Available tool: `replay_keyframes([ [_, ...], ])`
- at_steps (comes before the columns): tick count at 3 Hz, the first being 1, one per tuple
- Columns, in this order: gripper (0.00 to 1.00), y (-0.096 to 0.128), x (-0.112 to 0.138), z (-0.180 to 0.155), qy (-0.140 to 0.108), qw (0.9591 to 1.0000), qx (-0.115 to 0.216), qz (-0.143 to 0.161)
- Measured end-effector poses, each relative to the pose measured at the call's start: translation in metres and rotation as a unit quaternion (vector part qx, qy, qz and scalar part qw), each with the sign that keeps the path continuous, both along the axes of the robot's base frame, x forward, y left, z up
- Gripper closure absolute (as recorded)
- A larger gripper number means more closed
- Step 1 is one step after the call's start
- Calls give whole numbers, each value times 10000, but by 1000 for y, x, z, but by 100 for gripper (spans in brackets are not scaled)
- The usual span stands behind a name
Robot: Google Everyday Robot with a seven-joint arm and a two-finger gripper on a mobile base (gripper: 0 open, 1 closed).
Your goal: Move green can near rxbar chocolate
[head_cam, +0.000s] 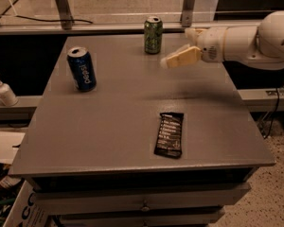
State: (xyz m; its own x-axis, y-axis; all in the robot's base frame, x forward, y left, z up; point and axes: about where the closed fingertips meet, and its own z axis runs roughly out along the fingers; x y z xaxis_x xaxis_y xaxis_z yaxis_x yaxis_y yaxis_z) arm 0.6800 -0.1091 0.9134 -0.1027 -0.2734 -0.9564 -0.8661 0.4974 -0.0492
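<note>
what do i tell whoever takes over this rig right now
Gripper: open, empty, hovering over the table beside the green can, not touching it.
Green can: upright at the table's far edge.
Rxbar chocolate: flat near the front edge, far from the can.
Pepsi can: upright, not part of the job.
Done: nothing moved.
Left: grasp the green can, carry it forward, set it by the bar.

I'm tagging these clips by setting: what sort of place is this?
Probably a robot test lab or workshop: a gray drawer table, metal frame posts behind it, a pump bottle at left, and the gripper hovering above the table's far right, near the green can.
</note>
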Motion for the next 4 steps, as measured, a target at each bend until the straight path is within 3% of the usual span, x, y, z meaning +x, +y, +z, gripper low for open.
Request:
replay_keyframes([
  [4,0,45,145,-36,170,9976,159,-648],
])
